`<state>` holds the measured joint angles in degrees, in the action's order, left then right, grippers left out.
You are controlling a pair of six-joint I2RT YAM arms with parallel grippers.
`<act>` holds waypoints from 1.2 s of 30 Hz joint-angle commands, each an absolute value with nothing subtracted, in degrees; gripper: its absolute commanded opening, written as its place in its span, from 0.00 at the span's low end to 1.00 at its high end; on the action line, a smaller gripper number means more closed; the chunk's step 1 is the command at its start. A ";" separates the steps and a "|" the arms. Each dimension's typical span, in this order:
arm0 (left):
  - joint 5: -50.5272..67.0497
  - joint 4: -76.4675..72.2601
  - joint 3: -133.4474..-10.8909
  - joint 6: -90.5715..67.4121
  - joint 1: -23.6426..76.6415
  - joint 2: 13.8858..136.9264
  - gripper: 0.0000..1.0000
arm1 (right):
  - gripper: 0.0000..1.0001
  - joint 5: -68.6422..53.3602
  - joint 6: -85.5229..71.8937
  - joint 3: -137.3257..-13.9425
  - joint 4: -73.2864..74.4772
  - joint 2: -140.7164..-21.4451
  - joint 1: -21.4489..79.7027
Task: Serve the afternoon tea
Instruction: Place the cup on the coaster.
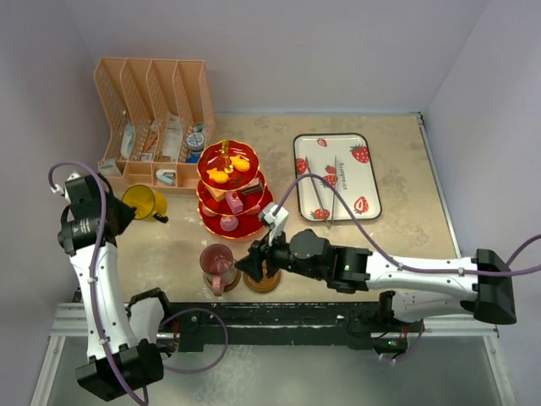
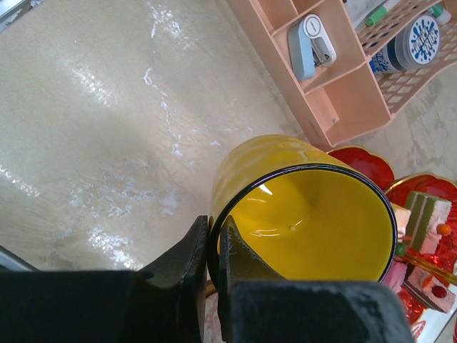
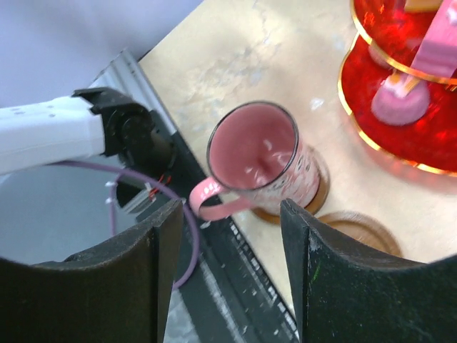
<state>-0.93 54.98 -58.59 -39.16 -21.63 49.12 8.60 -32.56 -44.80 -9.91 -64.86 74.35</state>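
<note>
One mug is served: the pink mug (image 3: 260, 157) stands on a coaster (image 3: 275, 214) at the bench's (image 1: 397, 245) near edge. Your left pincer (image 2: 213, 239) clamps the rim of the yellow mug (image 2: 300, 207), left of the stand (image 1: 230, 190). Your right pincer (image 3: 230, 211) hangs half-wide and empty near the spare coaster (image 3: 357, 229).

The beige table (image 1: 169, 254) bore a peach desk organiser (image 1: 190, 85), a red three-tier stand (image 1: 249, 227), a strawberry-print tray (image 1: 368, 179) and two wooden coasters (image 3: 360, 227), one under the pink mug (image 3: 257, 153).

White links, black joints on left arm (image 1: 100, 283) and right arm (image 1: 427, 272); lilac cables (image 1: 306, 176) loop off both. And the right gripper (image 3: 228, 209) shows chunky black fingers (image 3: 343, 286) at five and seven o'clock.
</note>
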 commanded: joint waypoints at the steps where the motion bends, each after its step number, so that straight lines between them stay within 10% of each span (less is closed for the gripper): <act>1: 1.06 58.08 -65.08 -39.12 -20.96 48.38 0.00 | 0.59 21.22 -20.64 -48.34 -18.97 -67.91 77.45; 14: -5.28 63.27 -70.67 -43.72 -9.71 53.37 0.00 | 0.58 22.43 4.59 -53.53 -45.06 -81.27 79.81; 36: -9.00 69.02 -77.39 -41.34 -8.24 55.24 0.00 | 0.59 25.52 -3.53 -83.67 -31.71 -108.43 79.63</act>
